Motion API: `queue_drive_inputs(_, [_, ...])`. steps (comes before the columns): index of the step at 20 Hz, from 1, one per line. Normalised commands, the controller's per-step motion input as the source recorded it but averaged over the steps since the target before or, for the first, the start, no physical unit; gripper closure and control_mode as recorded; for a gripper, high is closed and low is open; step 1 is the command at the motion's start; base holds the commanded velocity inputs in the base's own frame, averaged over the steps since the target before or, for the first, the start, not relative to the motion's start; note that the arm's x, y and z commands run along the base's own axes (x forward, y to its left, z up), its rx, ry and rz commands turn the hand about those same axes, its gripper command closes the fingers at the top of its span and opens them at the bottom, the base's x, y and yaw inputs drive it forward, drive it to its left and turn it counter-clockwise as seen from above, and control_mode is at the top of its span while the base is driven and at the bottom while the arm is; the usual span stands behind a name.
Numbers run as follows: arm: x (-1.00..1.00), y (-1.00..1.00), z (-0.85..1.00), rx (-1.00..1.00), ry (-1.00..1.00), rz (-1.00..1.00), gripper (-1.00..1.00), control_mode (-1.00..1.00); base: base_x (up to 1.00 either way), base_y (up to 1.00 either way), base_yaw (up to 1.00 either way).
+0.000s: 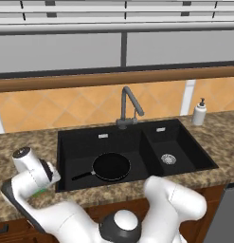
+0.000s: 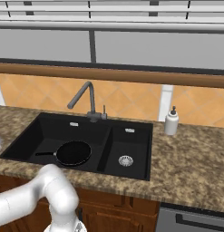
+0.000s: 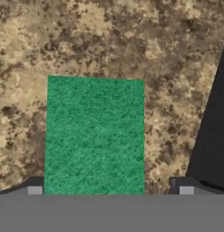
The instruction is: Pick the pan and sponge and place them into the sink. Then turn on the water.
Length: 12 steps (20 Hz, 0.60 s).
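Note:
The green sponge [image 3: 95, 136] lies flat on the speckled counter, straight below my gripper [image 3: 110, 189]. The jaws stand open, one fingertip [image 3: 35, 189] on each side of the sponge's near end, and nothing is gripped. In the left base view a sliver of the sponge [image 1: 40, 192] shows under my hand, left of the sink [image 1: 66, 142]. The round black pan [image 1: 111, 166] [image 2: 73, 152] rests in the wide left basin, its handle pointing left. No water runs from the dark grey faucet [image 1: 129, 105] [image 2: 84, 97] behind the sink [image 2: 45, 120].
A white soap dispenser [image 1: 199, 113] [image 2: 171, 121] stands on the counter right of the sink. The narrower right basin holds a silver drain [image 1: 168, 159] [image 2: 125, 160]. The sink's dark edge [image 3: 215, 136] runs along the right of the hand view.

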Motion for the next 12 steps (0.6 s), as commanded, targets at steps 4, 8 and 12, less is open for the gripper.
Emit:
queue_drive_inputs(4, [0.02, -0.23, -1.00, 0.16, -0.02, 0.20, 1.00, -1.00, 0.00, 0.00, 0.00])
queue_drive_inputs(8, [0.10, -0.27, -1.00, 0.16, 0.00, 0.20, 1.00, -1.00, 0.00, 0.00, 0.00])
queue_drive_inputs(12, [-0.14, -0.32, -0.44, 0.15, -0.02, 0.07, 1.00, -1.00, 0.00, 0.00, 0.00])
